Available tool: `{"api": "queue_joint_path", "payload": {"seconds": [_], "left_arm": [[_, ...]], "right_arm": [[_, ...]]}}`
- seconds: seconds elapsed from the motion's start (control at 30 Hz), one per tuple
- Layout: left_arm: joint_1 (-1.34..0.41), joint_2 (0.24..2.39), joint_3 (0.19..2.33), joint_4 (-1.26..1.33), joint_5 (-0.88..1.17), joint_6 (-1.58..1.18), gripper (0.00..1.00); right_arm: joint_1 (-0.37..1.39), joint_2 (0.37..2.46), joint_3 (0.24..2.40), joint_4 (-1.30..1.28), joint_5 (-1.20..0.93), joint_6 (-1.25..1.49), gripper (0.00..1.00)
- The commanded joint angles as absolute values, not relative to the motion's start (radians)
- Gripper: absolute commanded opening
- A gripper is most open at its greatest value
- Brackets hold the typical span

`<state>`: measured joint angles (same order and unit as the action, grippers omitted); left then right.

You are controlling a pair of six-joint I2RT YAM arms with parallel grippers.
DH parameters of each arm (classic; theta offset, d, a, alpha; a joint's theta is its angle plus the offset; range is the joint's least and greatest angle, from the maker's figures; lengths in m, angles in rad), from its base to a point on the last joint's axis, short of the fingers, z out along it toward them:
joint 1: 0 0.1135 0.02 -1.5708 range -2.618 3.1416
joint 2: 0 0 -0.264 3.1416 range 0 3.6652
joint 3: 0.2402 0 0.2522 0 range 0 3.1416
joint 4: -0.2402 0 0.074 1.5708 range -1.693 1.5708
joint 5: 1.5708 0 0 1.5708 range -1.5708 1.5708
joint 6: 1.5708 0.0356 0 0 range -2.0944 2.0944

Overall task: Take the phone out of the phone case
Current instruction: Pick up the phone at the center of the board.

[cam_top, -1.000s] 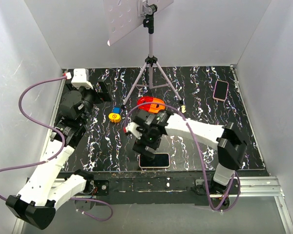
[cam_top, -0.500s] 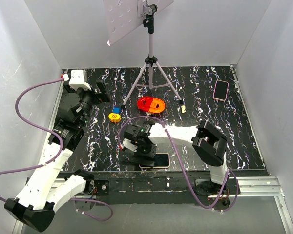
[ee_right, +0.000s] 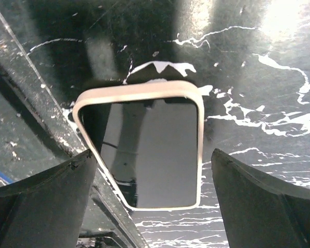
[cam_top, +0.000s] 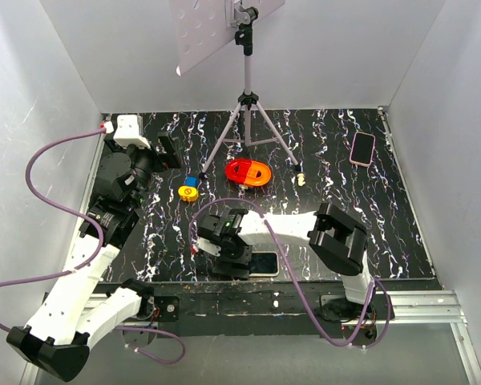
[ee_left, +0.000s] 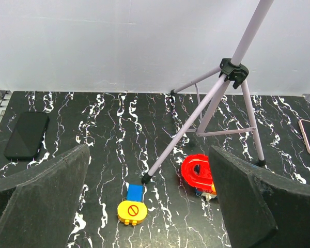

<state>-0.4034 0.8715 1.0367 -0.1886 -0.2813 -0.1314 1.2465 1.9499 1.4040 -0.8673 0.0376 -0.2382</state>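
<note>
Though the overhead view half hides the phone [cam_top: 264,263] under the right claw [ee_right: 152,155], the wrist view shows it inside its phone case [ee_right: 137,92], flat between the released fingers. The left claw [ee_left: 150,199] hangs released, well apart.

From where I stand, the cased phone [ee_right: 150,152] lies just beside the rail [cam_top: 305,290] at the near edge, so that side is tight. The right gripper [cam_top: 236,260] hangs low over it, jaws spread either side. Bare tabletop [cam_top: 401,208] runs off to the right. Further back the tripod [cam_top: 248,120] legs, red toy [cam_top: 248,172] and yellow toy [cam_top: 188,192] crowd the middle
</note>
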Motion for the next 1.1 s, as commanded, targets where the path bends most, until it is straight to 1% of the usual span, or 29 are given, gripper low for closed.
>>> {"api": "queue_joint_path", "payload": {"seconds": [0.0,0.17,0.2,0.27,0.33,0.4,0.47,0.67,0.8,0.83,0.97,1.07], "left_arm": [[-0.408,0.867,1.026,-0.193,-0.290,-0.126,0.99],[-0.408,0.870,1.025,-0.193,-0.284,-0.129,1.00],[-0.408,0.873,1.023,-0.193,-0.285,-0.129,1.00],[-0.407,0.873,1.026,-0.193,-0.285,-0.129,1.00],[-0.407,0.874,1.023,-0.193,-0.284,-0.129,1.00],[-0.408,0.879,1.025,-0.195,-0.281,-0.135,0.99],[-0.408,0.884,1.026,-0.193,-0.270,-0.141,0.99],[-0.410,0.899,1.023,-0.193,-0.301,-0.163,1.00],[-0.410,0.910,1.017,-0.183,-0.301,-0.170,1.00],[-0.410,0.917,1.011,-0.178,-0.308,-0.173,0.99],[-0.410,0.985,1.034,-0.195,-0.284,-0.196,1.00],[-0.410,1.052,1.040,-0.196,-0.209,-0.238,1.00]], "right_arm": [[1.261,2.005,1.388,-0.844,0.129,-0.222,0.95],[1.262,2.014,1.347,-0.801,0.146,-0.225,0.92],[1.262,2.014,1.341,-0.796,0.150,-0.225,0.90],[1.262,2.016,1.328,-0.782,0.161,-0.224,0.83],[1.262,2.005,1.313,-0.761,0.179,-0.224,0.70],[1.262,1.974,1.284,-0.720,0.211,-0.221,0.54],[1.261,1.928,1.249,-0.666,0.233,-0.215,0.40],[1.240,1.749,1.166,-0.514,0.340,-0.137,0.20],[1.163,1.648,1.121,-0.459,0.356,-0.066,0.07],[1.140,1.626,1.115,-0.451,0.345,-0.046,0.01],[1.023,1.510,1.049,-0.378,0.275,0.035,0.01],[0.948,1.427,1.005,-0.339,0.213,0.113,0.01]]}}
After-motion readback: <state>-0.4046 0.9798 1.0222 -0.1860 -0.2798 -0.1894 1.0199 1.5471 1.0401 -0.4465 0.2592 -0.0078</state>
